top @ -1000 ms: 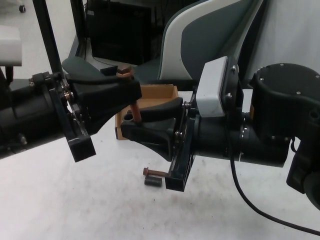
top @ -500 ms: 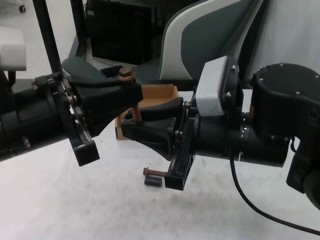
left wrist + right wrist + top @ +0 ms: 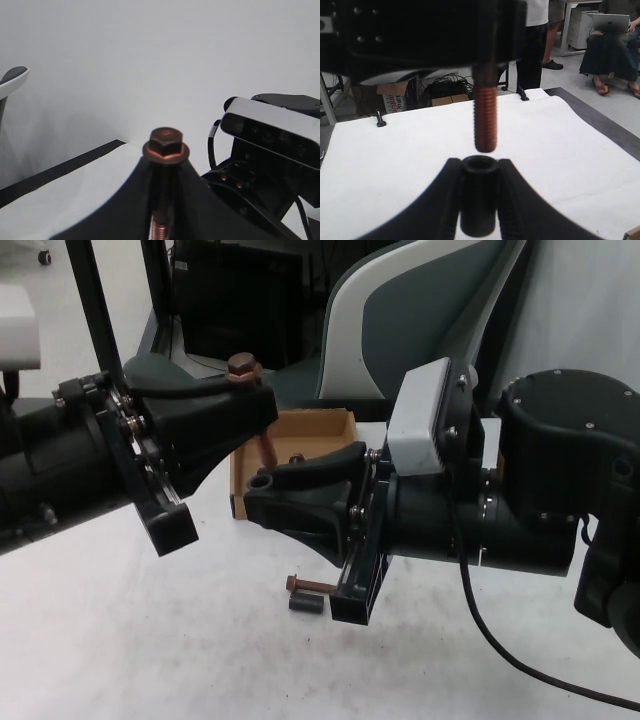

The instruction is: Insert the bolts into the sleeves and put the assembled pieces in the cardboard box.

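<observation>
My left gripper (image 3: 257, 412) is shut on a copper bolt (image 3: 241, 367) held upright with its hex head (image 3: 165, 145) on top. The bolt's threaded end (image 3: 485, 120) hangs just above the mouth of a black sleeve (image 3: 479, 200), with a small gap between them. The sleeve stands upright in my right gripper (image 3: 479, 172), which is shut on it. In the high view the sleeve (image 3: 262, 482) sits under the bolt's shaft, in front of the cardboard box (image 3: 312, 424). Both grippers are held above the bench and meet tip to tip.
Another copper bolt (image 3: 306, 585) and a dark sleeve (image 3: 305, 604) lie together on the white bench, below my right gripper. The right arm's camera housing (image 3: 270, 131) faces the left wrist. Chairs and people are in the room behind.
My left gripper has risen with the bolt, so the threaded end now sits higher over the sleeve. The right gripper has barely moved.
</observation>
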Motion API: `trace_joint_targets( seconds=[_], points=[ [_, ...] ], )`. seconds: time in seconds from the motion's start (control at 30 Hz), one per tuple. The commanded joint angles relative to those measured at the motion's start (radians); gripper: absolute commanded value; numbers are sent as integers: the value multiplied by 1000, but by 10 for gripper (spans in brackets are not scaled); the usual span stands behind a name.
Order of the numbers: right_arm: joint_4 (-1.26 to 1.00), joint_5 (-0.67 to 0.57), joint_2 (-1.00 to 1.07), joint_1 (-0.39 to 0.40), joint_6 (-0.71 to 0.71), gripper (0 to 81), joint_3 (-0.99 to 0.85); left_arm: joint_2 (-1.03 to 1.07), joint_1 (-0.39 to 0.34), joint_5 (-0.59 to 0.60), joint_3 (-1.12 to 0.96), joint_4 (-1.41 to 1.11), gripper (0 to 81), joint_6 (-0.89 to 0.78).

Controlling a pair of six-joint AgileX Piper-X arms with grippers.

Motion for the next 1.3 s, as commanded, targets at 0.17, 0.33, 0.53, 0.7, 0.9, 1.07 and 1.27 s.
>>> trace_joint_targets(
  seconds=[0.17,0.33,0.53,0.7,0.9,1.07,1.27],
  points=[
    [-2,37,-40,-4,-1,3,-11,-12,2,11,-1,-12,8,11],
    [-2,37,-40,-4,-1,3,-11,-12,2,17,-1,-10,8,2],
    [-2,37,-40,-4,-1,3,-11,-12,2,19,-1,-10,8,-1],
    [-2,37,-47,-4,-1,3,-11,-12,2,19,-1,1,8,-1],
    [-2,37,-52,-4,-7,3,-11,-12,-1,19,-1,36,8,-1],
    [-2,37,-52,-4,-7,3,-11,-12,-1,39,-1,36,8,-1],
    [-2,37,-52,-4,-7,3,-11,-12,-1,85,-1,82,8,-8]
  ],
)
